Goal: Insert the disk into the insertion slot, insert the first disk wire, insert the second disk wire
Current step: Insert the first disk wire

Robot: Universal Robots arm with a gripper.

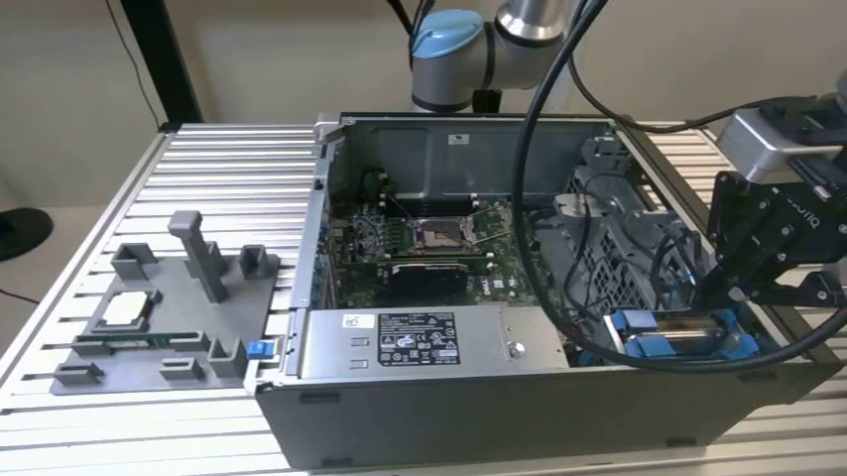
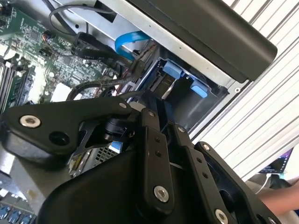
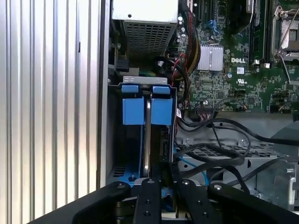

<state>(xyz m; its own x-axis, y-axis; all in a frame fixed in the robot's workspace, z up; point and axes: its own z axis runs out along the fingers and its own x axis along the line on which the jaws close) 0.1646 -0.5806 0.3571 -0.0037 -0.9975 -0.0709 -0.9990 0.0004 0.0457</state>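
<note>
The disk (image 1: pixel 677 343), a silver drive in a bright blue frame, stands on edge in the insertion slot (image 1: pixel 784 349) at the case's front corner, on the exterior view's right. My gripper (image 1: pixel 725 295) reaches down onto the end of the disk nearer that corner. In the first wrist view the two blue tabs of the disk (image 3: pixel 140 111) flank its thin silver edge, which runs back to my gripper (image 3: pixel 167 173) between the grey slot walls (image 3: pixel 114 140). In the second wrist view my gripper (image 2: pixel 161 109) has its black fingers drawn close together just behind the disk (image 2: pixel 174 70).
A silver labelled power-supply box (image 1: pixel 411 342) lies along the case front. The motherboard (image 1: pixel 423 248) and loose black cables (image 1: pixel 556 248) fill the middle, beside a perforated cage (image 1: pixel 622 238). A grey fixture (image 1: pixel 159 317) sits on the slatted table. A person's hand (image 2: pixel 280 200) shows at the edge.
</note>
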